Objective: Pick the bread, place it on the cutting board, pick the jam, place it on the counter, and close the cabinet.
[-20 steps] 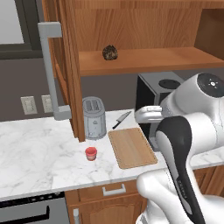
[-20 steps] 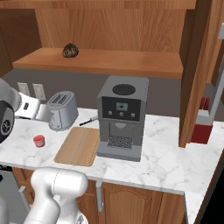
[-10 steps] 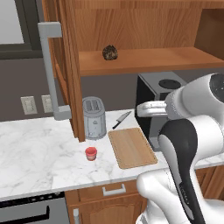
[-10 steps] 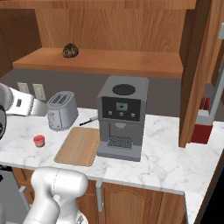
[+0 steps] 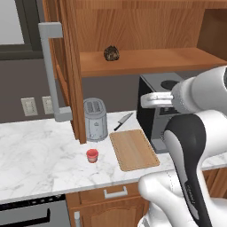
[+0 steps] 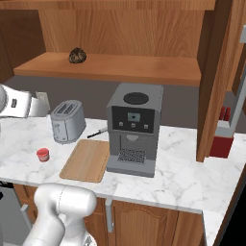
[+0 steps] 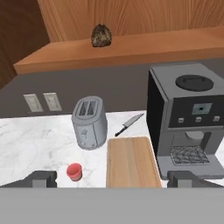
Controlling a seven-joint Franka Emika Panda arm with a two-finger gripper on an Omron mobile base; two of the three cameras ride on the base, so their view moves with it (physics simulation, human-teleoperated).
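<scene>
- The cabinet [image 5: 71, 66] hangs open over my counter [image 5: 35, 155]; I see its door edge-on with the long grey handle.
- The cutting board [image 7: 131, 161] lies bare on the marble between the toaster [image 7: 89, 123] and the coffee machine [image 7: 188, 127], a knife [image 7: 129, 124] behind it.
- The bread [image 7: 101, 36] sits on the cabinet shelf, well above everything. I judge it light, stiff and rough-crusted, so it should grip well; I'd take it across its middle.
- The jam [image 7: 74, 171] stands on the counter, just left of the board.
- My gripper [image 7: 111, 178] is spread wide and holds nothing, both fingertips clear of everything.
</scene>
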